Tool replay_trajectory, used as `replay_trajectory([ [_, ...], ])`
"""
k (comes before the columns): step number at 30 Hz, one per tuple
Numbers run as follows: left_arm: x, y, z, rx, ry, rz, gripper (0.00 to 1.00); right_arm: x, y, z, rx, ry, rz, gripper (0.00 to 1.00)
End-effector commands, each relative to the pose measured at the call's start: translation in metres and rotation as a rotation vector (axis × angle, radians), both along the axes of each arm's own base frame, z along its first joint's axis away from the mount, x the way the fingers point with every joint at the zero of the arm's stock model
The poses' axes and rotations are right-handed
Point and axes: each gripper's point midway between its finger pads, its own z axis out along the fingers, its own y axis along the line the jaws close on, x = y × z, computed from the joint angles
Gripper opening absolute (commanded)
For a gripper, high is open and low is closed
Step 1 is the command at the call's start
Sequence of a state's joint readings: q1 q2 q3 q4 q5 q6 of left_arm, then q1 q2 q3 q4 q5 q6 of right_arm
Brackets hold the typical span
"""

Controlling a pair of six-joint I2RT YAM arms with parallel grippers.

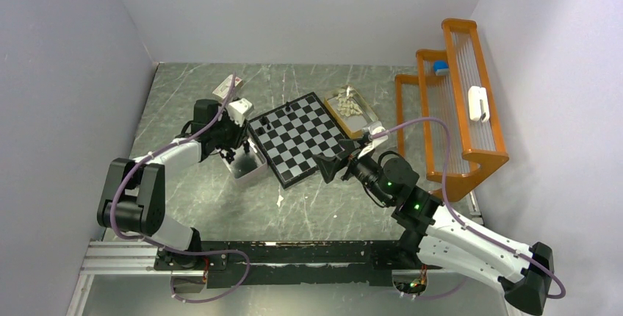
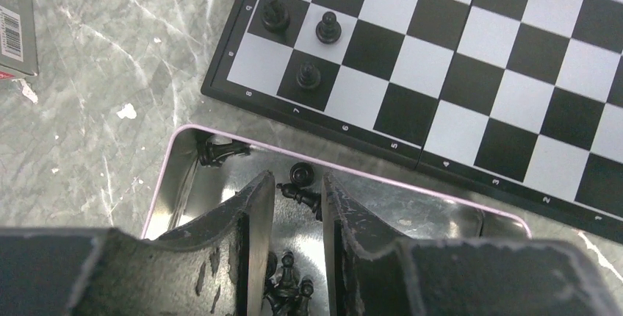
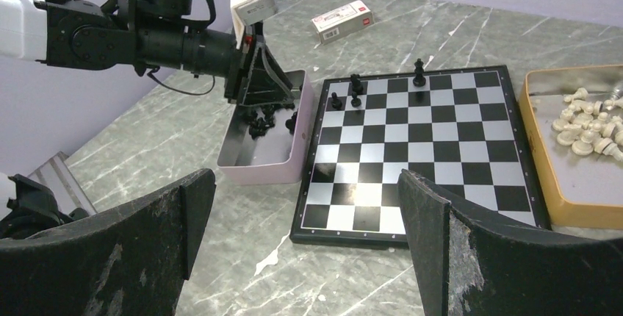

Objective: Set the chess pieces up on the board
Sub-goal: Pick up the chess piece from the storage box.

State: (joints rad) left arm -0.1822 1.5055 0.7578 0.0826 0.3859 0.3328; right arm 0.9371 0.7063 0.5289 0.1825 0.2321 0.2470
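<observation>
Chess pieces [image 3: 262, 120] of the black set lie mostly heaped in the pink-rimmed tin [image 2: 411, 182], just beside the board [image 2: 470, 59]. Only a few stand on the squares: three cluster at the corner nearest the tin and a fourth stands apart from them. The cream-white pieces [image 3: 584, 128] lie in the tan tray [image 3: 533, 139] on the far side of the board. The left gripper [image 2: 297, 184] is just above the tin with its jaws narrowly apart. A toppled black piece [image 2: 305, 197] lies below the gap at the tips, not yet between the pads. A piece taken on its side is likely to come up tilted and may twist out or refuse to stand on its square. The heap right under the fingers could also snag, so that a neighbour rides up with it. A finger catching the tin wall may shove the tin against the board and topple the three corner men. The right gripper [image 3: 307, 180] hovers by the board's near edge with its jaws wide apart and nothing between them, so both arms reaching over the squares at once risks a clash. As for writing, the rim beside the tin carries the digits 8 down to 1. The small carton [image 3: 341, 20] shows a barcode and a red mark, but its print is too small to read.
</observation>
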Motion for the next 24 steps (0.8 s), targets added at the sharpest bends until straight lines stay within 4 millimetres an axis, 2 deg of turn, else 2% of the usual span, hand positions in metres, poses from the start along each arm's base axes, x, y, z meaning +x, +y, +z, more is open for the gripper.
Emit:
replay_trajectory([
  [1, -0.002, -0.001, 0.011, 0.014, -0.071, -0.077, 0.35, 0.000, -0.003, 0.008, 0.015, -0.028, -0.003, 1.00],
  [6, -0.011, -0.003, 0.008, 0.020, -0.051, -0.126, 0.37, 0.000, -0.004, 0.009, 0.001, -0.033, -0.004, 1.00],
  [11, -0.006, 0.005, -0.002, 0.078, -0.052, -0.130, 0.45, -0.004, -0.003, 0.013, 0.015, -0.041, 0.017, 1.00],
  [19, -0.006, 0.006, -0.006, 0.063, -0.072, -0.201, 0.34, -0.007, -0.010, 0.017, 0.033, -0.054, 0.004, 1.00],
  [24, -0.005, 0.001, -0.010, 0.066, -0.084, -0.263, 0.32, -0.008, -0.015, 0.019, 0.030, -0.060, -0.009, 1.00],
])
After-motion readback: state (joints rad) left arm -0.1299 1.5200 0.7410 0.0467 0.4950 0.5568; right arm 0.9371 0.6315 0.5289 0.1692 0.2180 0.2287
